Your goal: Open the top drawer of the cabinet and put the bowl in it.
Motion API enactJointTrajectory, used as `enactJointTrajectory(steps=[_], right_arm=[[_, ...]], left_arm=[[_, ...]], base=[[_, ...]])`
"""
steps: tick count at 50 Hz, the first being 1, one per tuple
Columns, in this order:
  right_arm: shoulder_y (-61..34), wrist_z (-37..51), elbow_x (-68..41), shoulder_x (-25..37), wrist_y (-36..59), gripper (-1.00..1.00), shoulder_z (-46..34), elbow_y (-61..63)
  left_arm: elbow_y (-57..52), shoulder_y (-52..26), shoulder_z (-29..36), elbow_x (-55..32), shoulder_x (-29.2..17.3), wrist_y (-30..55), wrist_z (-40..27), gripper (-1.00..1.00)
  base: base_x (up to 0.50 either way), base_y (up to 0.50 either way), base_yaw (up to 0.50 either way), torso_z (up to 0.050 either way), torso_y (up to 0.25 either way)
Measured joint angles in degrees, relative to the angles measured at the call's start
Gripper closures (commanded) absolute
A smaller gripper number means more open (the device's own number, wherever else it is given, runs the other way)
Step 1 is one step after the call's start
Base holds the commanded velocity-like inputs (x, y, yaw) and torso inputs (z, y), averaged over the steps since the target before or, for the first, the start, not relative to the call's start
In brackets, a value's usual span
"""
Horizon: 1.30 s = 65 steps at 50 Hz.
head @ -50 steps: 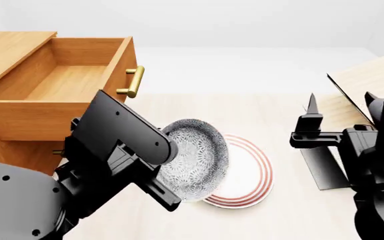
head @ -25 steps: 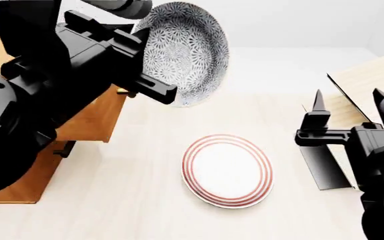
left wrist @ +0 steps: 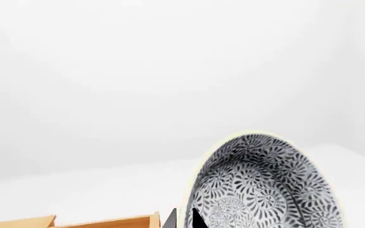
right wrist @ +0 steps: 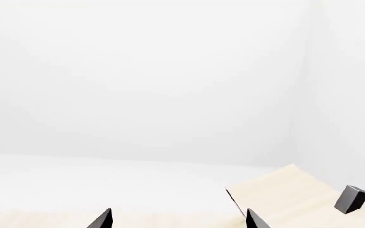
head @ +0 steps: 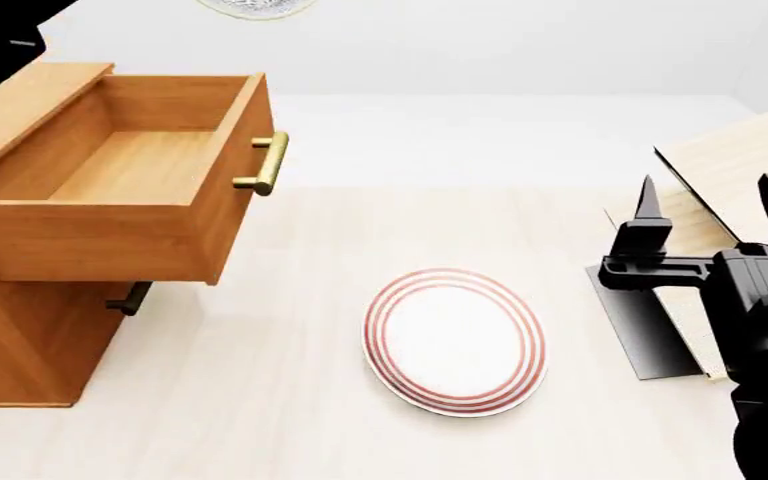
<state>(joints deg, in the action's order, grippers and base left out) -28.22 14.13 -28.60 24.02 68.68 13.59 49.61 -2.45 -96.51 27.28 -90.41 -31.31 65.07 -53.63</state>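
Gripping the bowl [left wrist: 262,183] at its rim, the left gripper [left wrist: 184,219] shows only two dark fingertips in its wrist view, one on each side of the rim. Seen from the head, only a sliver of the bowl shows, high above the cabinet [head: 11,330], beyond the pulled-out top drawer [head: 131,175]. The right gripper [head: 711,215] hangs spread wide and holding nothing, well to the right of the cabinet, above a pale wooden rack [head: 744,155]. A red-ringed plate [head: 455,340] lies between cabinet and rack.
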Motion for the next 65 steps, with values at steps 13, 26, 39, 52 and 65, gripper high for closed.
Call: enactJointTrajectory(steps=[13, 26, 39, 52, 65], right_arm=[[0.3, 0.2, -0.1, 0.2, -0.6, -1.00, -0.1, -0.5], [0.1, 0.7, -0.3, 0.4, -0.5, -1.00, -0.7, -0.5], [-0.2, 1.4, -0.4, 0.5, -0.6, -1.00, -1.8, -0.8], [-0.1, 1.7, -0.2, 0.6, -1.4, -1.00, -2.7, -1.5], [-0.1, 1.9, -0.2, 0.6, -2.0, -1.00, -3.4, -2.2]], left_arm=[[9.3, -0.7, 1.1, 7.0, -0.2, -3.4, 3.3, 1.00], [15.0, 1.9, 1.4, 11.0, -1.6, -6.7, 5.5, 1.00], [20.2, 5.5, 1.3, 13.8, -2.6, -10.4, 7.2, 1.00], [24.2, 8.0, 1.0, 15.9, -3.2, -13.5, 8.0, 1.00], [28.1, 11.3, 0.6, 17.2, -2.7, -16.9, 8.9, 1.00]], base=[[0.00, 0.00, 0.00, 0.000, 0.001], [0.00, 0.00, 0.00, 0.000, 0.000], [0.00, 0.00, 0.00, 0.000, 0.001], [0.00, 0.00, 0.00, 0.000, 0.001], [0.00, 0.00, 0.00, 0.000, 0.000]])
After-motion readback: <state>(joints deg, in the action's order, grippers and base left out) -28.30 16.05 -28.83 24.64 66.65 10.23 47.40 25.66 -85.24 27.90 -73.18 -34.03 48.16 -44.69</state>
